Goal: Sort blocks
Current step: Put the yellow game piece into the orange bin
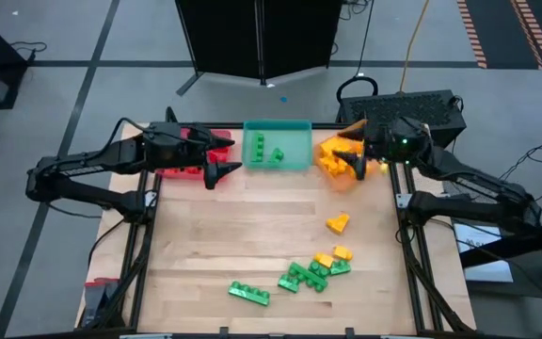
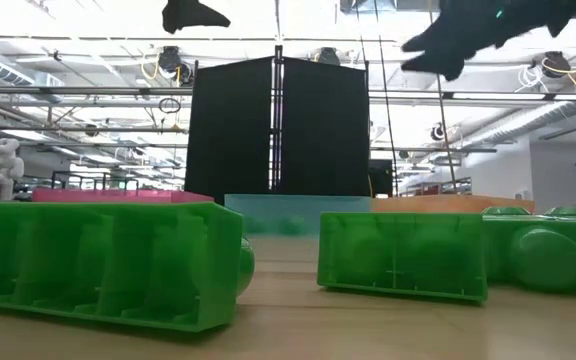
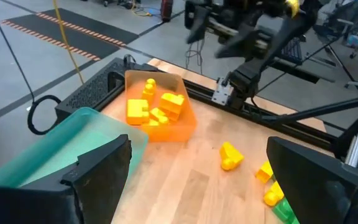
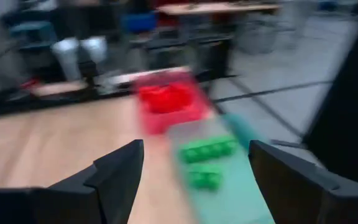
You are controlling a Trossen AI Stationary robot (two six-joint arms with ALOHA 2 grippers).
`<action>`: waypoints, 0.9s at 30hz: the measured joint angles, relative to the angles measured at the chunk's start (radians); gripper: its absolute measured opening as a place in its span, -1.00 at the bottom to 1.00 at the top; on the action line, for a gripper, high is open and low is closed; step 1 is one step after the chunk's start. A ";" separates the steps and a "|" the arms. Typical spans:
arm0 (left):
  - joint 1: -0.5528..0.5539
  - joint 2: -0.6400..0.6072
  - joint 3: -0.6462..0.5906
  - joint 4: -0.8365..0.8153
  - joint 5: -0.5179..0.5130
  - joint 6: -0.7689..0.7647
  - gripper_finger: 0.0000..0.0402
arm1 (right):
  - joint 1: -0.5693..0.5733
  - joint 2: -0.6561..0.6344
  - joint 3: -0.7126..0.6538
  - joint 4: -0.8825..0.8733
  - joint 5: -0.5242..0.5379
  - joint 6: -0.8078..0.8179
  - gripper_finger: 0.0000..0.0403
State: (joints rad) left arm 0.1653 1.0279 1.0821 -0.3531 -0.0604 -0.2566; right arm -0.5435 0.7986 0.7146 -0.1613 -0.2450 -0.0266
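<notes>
Pale wooden table (image 1: pixel 252 226) framed by dark rails, with three translucent plastic trays lined up along its far edge. Red tray (image 1: pixel 188 149) on the left, largely under the left arm, holding red studded bricks (image 4: pixel 166 98). Teal tray (image 1: pixel 277 145) in the middle, holding two green studded bricks (image 1: pixel 263 151). Orange tray (image 1: pixel 339 158) on the right, holding several yellow studded bricks (image 3: pixel 156 107).

Left gripper (image 1: pixel 222 171) poised just beside the near edge of the red tray, at the gap between red and teal trays, fingers spread wide with nothing between them. Right gripper (image 1: pixel 355 162) raised over the orange tray, fingers parted and holding nothing; blurred in its own wrist view, so probably in motion.

Unsorted bricks left on the near half of the table. One yellow wedge-shaped brick (image 1: pixel 338 222) alone, well apart from the trays, right of centre. Closer to the near edge, a loose cluster of green bricks (image 1: pixel 301 276) with two yellow bricks (image 1: pixel 333 255) touching or just beside them. One long green brick (image 1: pixel 249 293) a little apart to the left of that cluster. From table height, large green bricks (image 2: pixel 103 262) filling the foreground, trays visible as thin coloured strips behind them.
</notes>
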 joint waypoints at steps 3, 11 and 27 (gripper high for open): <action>-0.014 0.000 0.000 -0.002 0.000 0.003 0.86 | 0.082 0.014 0.051 -0.191 -0.016 -0.062 0.42; -0.060 0.000 0.000 -0.053 -0.001 0.025 0.86 | 0.320 0.124 -0.009 -0.474 0.007 -0.055 0.42; -0.068 0.000 0.000 -0.114 0.000 0.027 0.86 | 0.583 0.492 -0.016 -0.464 0.115 -0.330 0.42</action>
State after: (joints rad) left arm 0.0975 1.0279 1.0817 -0.4667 -0.0608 -0.2295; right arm 0.0397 1.2903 0.6987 -0.6254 -0.1301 -0.3564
